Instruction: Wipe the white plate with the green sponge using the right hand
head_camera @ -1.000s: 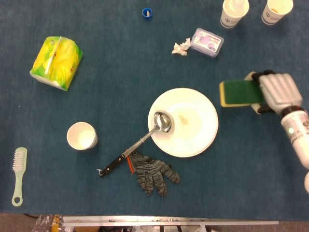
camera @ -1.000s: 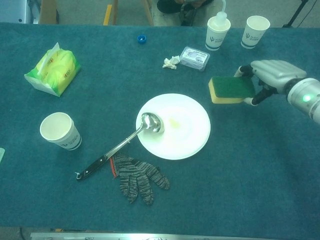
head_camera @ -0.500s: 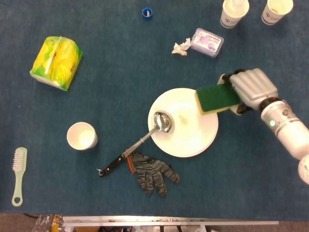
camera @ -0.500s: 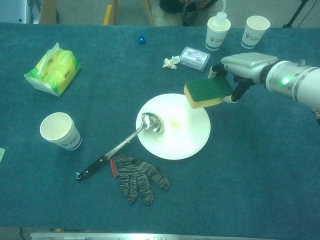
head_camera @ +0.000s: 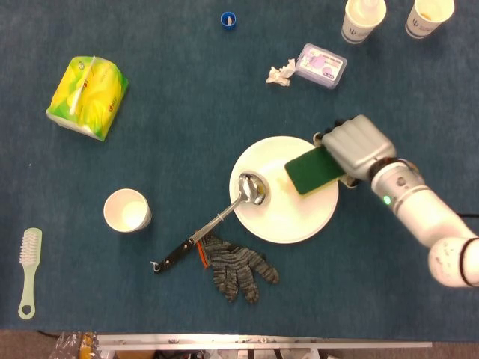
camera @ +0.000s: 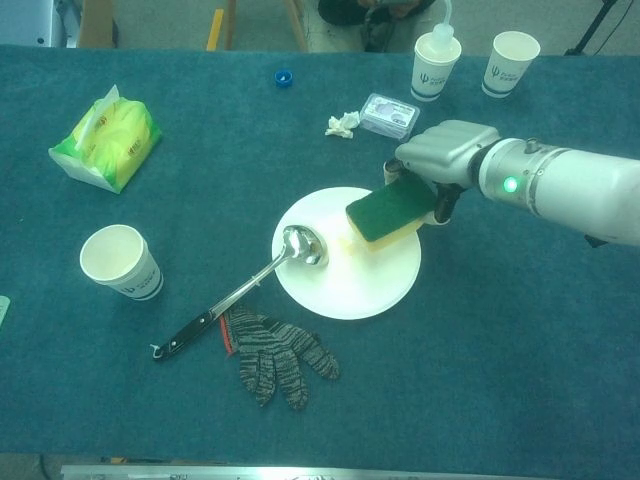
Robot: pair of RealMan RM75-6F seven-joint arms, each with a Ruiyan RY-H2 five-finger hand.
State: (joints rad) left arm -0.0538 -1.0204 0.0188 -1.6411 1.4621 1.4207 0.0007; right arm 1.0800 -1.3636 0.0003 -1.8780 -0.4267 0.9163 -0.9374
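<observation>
A blue-covered desk (head_camera: 172, 67) carries everything in view. The robot's right arm (camera: 575, 195) reaches in from the right side, and its right hand (head_camera: 358, 146) grips the right end of the green sponge (head_camera: 310, 170), whose green face points up and whose yellow layer shows along its lower edge in the chest view. The sponge sits over the right part of the white plate (head_camera: 281, 217), which lies near the middle of the desk; whether the sponge presses on the plate or hangs just above it cannot be told. A yellow-green tissue pack (head_camera: 86, 96) lies well apart at the far left. A metal ladle (head_camera: 217, 220) rests with its bowl on the left part of the plate and its dark handle running out toward the lower left. A grey knitted glove (head_camera: 238, 267) lies just beside that handle. A paper cup (head_camera: 127, 210) stands left of the plate, and two more cups (head_camera: 364, 18) stand at the far right edge. A small brush (head_camera: 29, 269) lies at the near left, a small clear box (head_camera: 320, 64) and a crumpled tissue (head_camera: 280, 73) beyond the plate, and a blue bottle cap (head_camera: 228, 19) at the far edge. The left hand shows in neither view.
</observation>
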